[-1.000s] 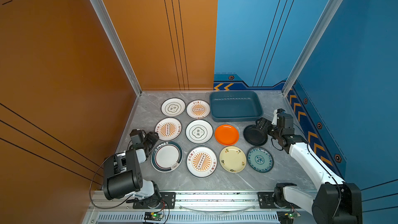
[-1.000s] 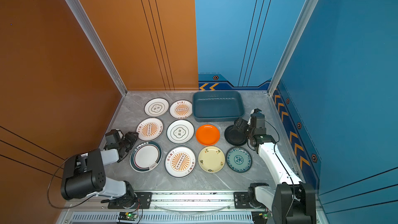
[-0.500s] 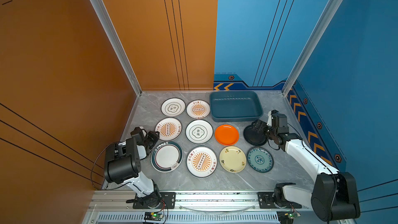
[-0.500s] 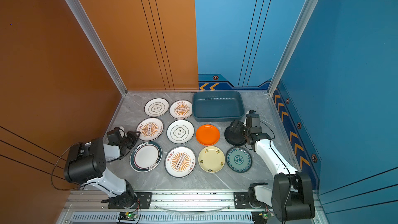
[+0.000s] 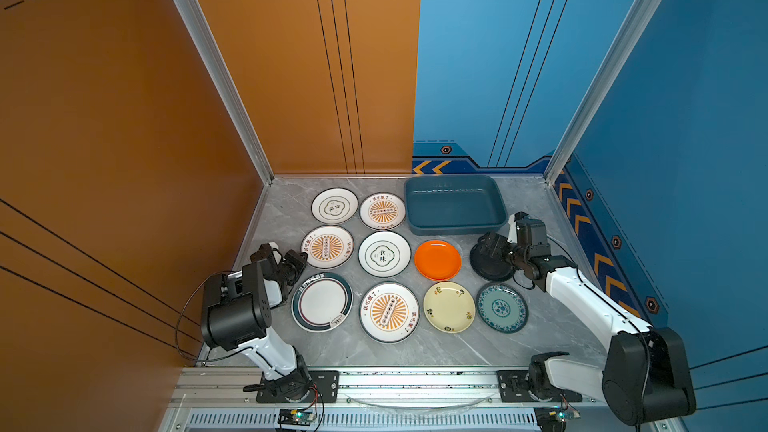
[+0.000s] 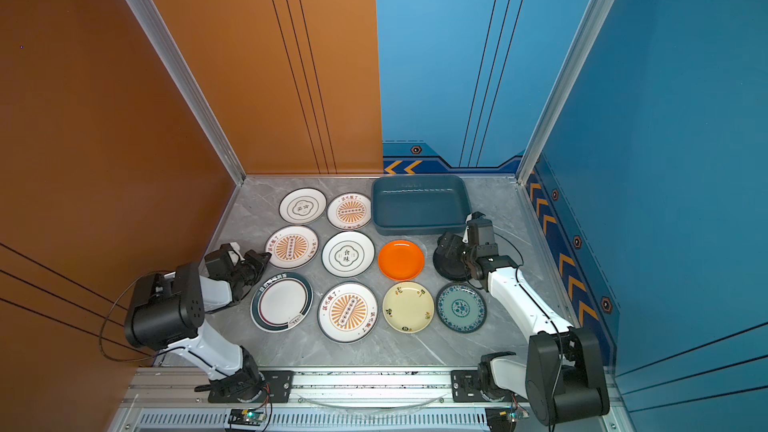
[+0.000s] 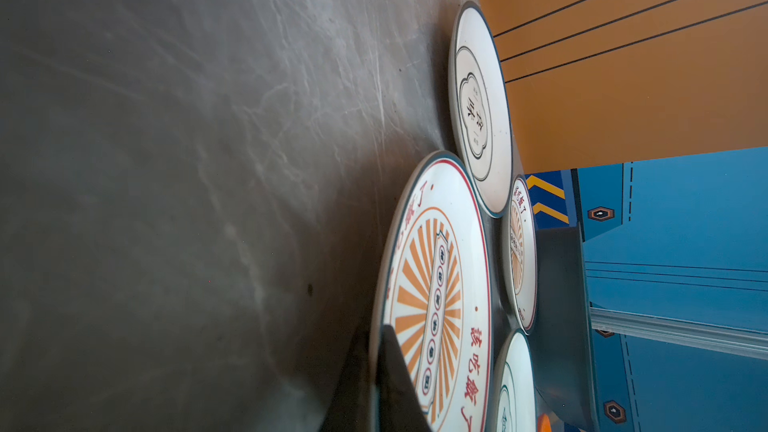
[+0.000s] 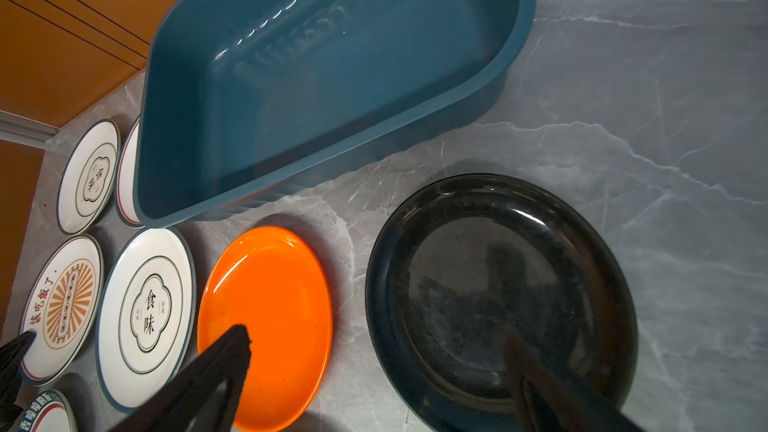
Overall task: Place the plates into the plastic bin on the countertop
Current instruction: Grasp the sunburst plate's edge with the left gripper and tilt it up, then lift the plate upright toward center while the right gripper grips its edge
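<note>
White glazed round sunburst plate [image 5: 327, 247] is judged stiff, slippery, breakable. Its rim is pinched by left gripper [image 5: 302, 257]; right gripper [image 5: 483, 248] is spread.

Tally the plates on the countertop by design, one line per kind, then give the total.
Sunburst plates: 3
Cloud-emblem plates: 2
Dark-rimmed white plate: 1
Orange plate: 1
Black plate: 1
Cream plate: 1
Teal patterned plate: 1
Total: 10
</note>
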